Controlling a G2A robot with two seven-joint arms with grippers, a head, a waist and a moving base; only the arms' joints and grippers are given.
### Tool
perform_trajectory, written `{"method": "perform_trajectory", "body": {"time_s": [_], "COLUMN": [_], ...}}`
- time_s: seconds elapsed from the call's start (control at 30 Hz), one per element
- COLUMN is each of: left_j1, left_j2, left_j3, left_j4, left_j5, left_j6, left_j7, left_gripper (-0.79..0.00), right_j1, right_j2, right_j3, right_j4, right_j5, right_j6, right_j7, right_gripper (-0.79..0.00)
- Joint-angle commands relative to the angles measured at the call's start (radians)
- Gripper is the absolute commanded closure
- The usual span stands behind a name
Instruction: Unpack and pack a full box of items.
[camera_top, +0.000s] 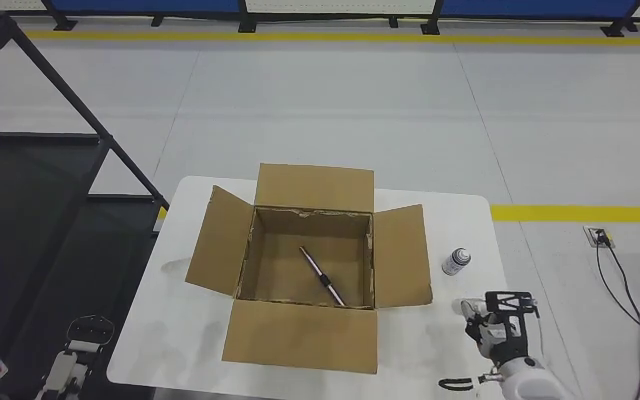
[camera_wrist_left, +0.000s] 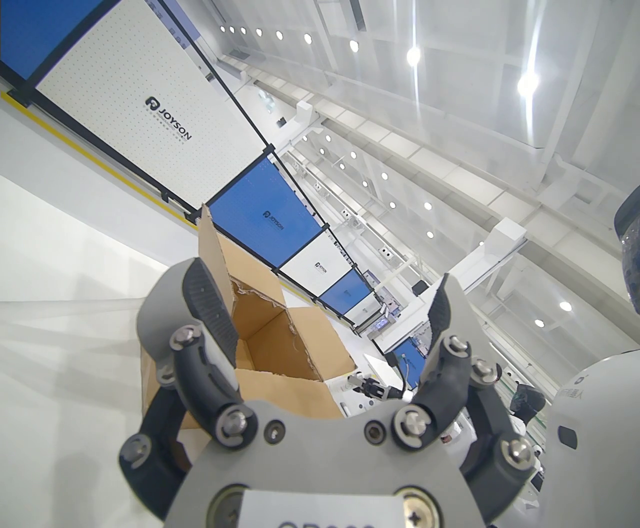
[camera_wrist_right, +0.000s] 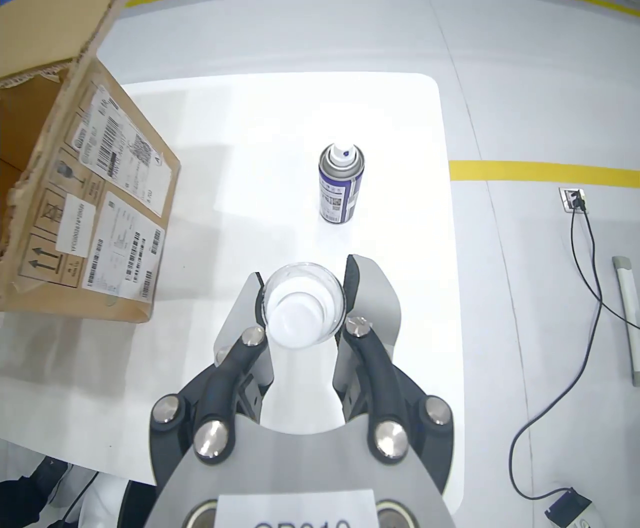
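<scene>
I am watching the right gripper (camera_wrist_right: 305, 272) pinching a clear plastic cup (camera_wrist_right: 303, 312), its fingers narrowed to the cup's width. A blue-and-white spray can (camera_wrist_right: 341, 185) is standing upright just beyond its fingertips on the white table (camera_wrist_right: 240, 120); the open brown cardboard box (camera_wrist_right: 100, 190) is sitting off to its side, a slim dark pen (camera_top: 322, 275) lying inside. The left gripper (camera_wrist_left: 322, 285) is gaping wide, gripping nothing.

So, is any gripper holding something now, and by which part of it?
The right gripper holds a clear cup, with one finger on each side of its wall at the rim. The left gripper is open and holds nothing.
</scene>
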Motion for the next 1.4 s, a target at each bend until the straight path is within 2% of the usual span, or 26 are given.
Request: {"method": "perform_trajectory", "body": {"time_s": [0.0,0.23,0.37,0.4,0.43,0.5,0.53,0.57,0.6,0.63,0.7,0.9,1.0,1.1,1.23,1.37], "left_j1": [0.000,0.000,0.000,0.000,0.000,0.000,0.000,0.000,0.000,0.000,0.000,0.000,0.000,0.000,0.000,0.000], "left_j2": [0.000,0.000,0.000,0.000,0.000,0.000,0.000,0.000,0.000,0.000,0.000,0.000,0.000,0.000,0.000,0.000], "left_j3": [0.000,0.000,0.000,0.000,0.000,0.000,0.000,0.000,0.000,0.000,0.000,0.000,0.000,0.000,0.000,0.000], "left_j4": [0.000,0.000,0.000,0.000,0.000,0.000,0.000,0.000,0.000,0.000,0.000,0.000,0.000,0.000,0.000,0.000], "left_j5": [0.000,0.000,0.000,0.000,0.000,0.000,0.000,0.000,0.000,0.000,0.000,0.000,0.000,0.000,0.000,0.000], "left_j6": [0.000,0.000,0.000,0.000,0.000,0.000,0.000,0.000,0.000,0.000,0.000,0.000,0.000,0.000,0.000,0.000], "left_j7": [0.000,0.000,0.000,0.000,0.000,0.000,0.000,0.000,0.000,0.000,0.000,0.000,0.000,0.000,0.000,0.000], "left_gripper": [-0.785,-0.785,-0.785,-0.785,-0.785,-0.785,-0.785,-0.785,-0.785,-0.785,-0.785,-0.785,-0.785,-0.785,-0.785,-0.785], "right_j1": [0.038,0.179,0.223,0.230,0.236,0.245,0.247,0.250,0.251,0.251,0.248,0.214,0.182,0.186,0.257,0.439], "right_j2": [0.002,0.011,0.015,0.016,0.016,0.018,0.018,0.019,0.019,0.020,0.021,0.021,0.018,0.017,0.015,0.008], "right_j3": [0.001,-0.006,-0.009,-0.010,-0.012,-0.016,-0.017,-0.018,-0.018,-0.020,-0.020,-0.024,-0.058,-0.120,-0.236,-0.363], "right_j4": [0.048,0.232,0.295,0.305,0.313,0.325,0.331,0.335,0.338,0.339,0.337,0.252,0.147,0.036,-0.062,0.004], "right_j5": [0.004,0.004,0.014,0.017,0.020,0.022,0.024,0.028,0.032,0.034,0.038,0.032,0.010,-0.062,-0.154,-0.158], "right_j6": [-0.012,-0.040,-0.052,-0.055,-0.056,-0.056,-0.056,-0.057,-0.057,-0.057,-0.055,-0.006,0.015,0.023,-0.019,-0.104], "right_j7": [0.018,0.056,0.058,0.061,0.066,0.067,0.066,0.065,0.063,0.059,0.044,-0.027,-0.090,-0.095,-0.088,0.015], "right_gripper": [0.000,0.000,0.000,-0.129,-0.182,-0.234,-0.302,-0.385,-0.591,-0.702,-0.785,-0.785,-0.785,-0.785,-0.785,-0.785]}}
